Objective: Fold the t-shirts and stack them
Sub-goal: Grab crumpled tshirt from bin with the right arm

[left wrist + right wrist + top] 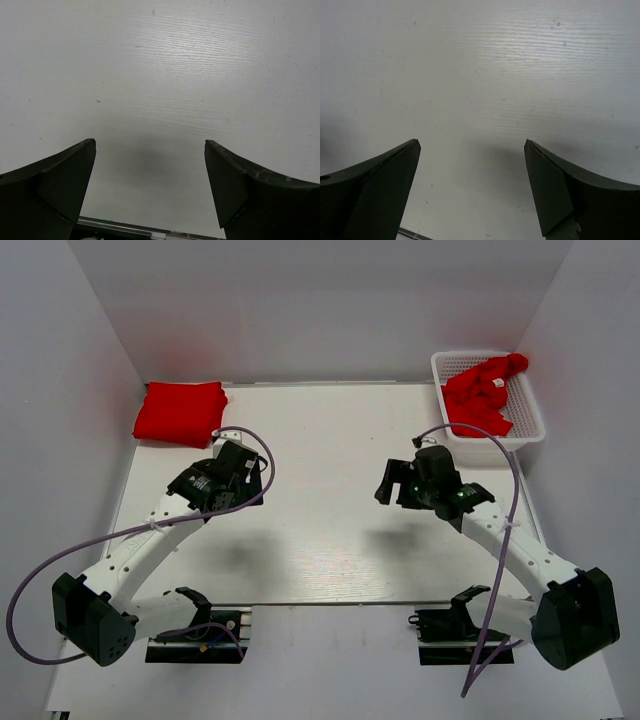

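A folded red t-shirt stack [180, 413] lies at the far left corner of the table. A crumpled red t-shirt [482, 393] with a small white label lies in the white mesh basket [530, 425] at the far right. My left gripper [238, 462] hovers over bare table just in front of the folded stack, open and empty [150, 145]. My right gripper [388, 483] hovers over bare table in front of and left of the basket, open and empty [472, 144]. Both wrist views show only white table between the fingers.
White walls enclose the table on the left, back and right. The table's near edge [330, 604] runs in front of both arm bases. Purple cables loop off both arms.
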Robot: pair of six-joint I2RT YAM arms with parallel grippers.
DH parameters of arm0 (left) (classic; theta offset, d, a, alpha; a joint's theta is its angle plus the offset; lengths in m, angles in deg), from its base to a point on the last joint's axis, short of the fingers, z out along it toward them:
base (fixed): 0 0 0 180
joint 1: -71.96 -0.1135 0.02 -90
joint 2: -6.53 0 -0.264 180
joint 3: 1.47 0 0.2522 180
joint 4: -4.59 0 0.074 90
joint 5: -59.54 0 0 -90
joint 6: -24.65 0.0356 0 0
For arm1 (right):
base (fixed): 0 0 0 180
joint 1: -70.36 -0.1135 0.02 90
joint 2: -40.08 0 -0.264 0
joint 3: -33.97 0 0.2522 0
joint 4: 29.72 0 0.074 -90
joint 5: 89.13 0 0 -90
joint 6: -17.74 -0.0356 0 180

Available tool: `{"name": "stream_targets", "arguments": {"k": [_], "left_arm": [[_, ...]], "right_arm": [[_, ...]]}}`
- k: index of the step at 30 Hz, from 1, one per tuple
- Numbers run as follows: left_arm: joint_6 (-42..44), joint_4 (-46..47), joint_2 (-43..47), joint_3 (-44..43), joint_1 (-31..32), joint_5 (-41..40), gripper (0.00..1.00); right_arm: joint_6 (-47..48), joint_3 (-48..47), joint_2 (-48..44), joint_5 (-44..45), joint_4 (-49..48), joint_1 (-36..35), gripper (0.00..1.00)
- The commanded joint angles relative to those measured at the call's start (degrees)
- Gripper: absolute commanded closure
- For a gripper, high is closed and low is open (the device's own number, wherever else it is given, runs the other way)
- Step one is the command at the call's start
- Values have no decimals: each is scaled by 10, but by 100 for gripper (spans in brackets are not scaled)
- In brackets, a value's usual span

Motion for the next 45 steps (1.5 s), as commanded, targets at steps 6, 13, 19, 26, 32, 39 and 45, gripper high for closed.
{"name": "stream_targets", "arguments": {"k": [6,13,19,26,32,39,45], "left_arm": [[-6,-4,12,-7,-3,-20,0],[-28,102,-42,-33,-3,52,0],[-10,97,-129,-132,-3,1,0],[36,95,-215,-229,-3,1,0],[48,90,-255,-249,-3,-11,0],[62,95,-272,-249,-3,1,0],[67,95,-295,-249,-3,12,0]], "right_arm": [[3,-199,123,176,20,28,10],[40,-496,342,201,97,127,10],[64,-797,560,246,180,224,10],[73,-792,644,181,9,302,10],[51,-816,730,143,-73,329,10],[-6,-837,818,90,-179,348,10],[-43,-841,861,24,-256,350,16]]}}
